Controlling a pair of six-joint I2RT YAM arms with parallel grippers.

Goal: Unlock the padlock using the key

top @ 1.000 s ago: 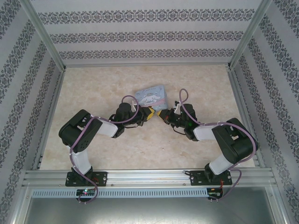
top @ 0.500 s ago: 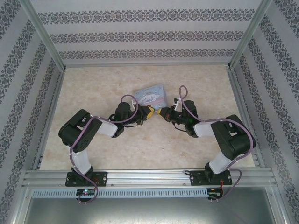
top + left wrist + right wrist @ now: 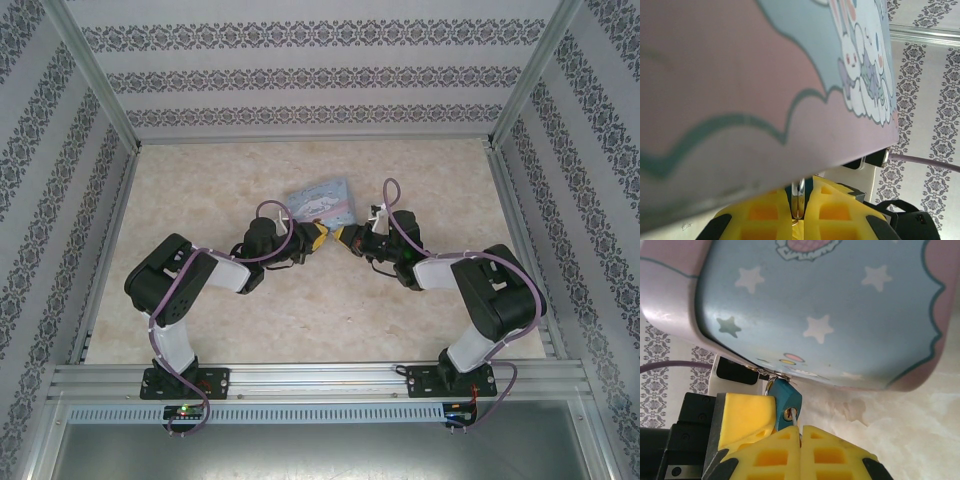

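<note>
The small teal padlock [image 3: 785, 399] hangs by its thin shackle from the clasp of the light-blue cartoon tin [image 3: 830, 305]. My right gripper [image 3: 801, 432] is shut on the key [image 3: 795, 418], whose thin shaft sits in the brass keyhole. My left gripper [image 3: 798, 210] is shut on the padlock [image 3: 798, 192]; one of its yellow fingers [image 3: 747, 412] shows against the lock's left side. From above, the left gripper [image 3: 319, 238] and the right gripper [image 3: 344, 240] meet tip to tip just below the tin [image 3: 322, 198], hiding padlock and key.
The tin lies on the beige marbled table [image 3: 300, 310] a little beyond the middle. Patterned walls [image 3: 300, 75] and metal frame posts close in the back and sides. A metal rail [image 3: 320, 380] runs along the near edge by the arm bases.
The right gripper has moved a little farther away, staying close to the left gripper. The tin has shifted slightly away. Both grippers stay shut.
</note>
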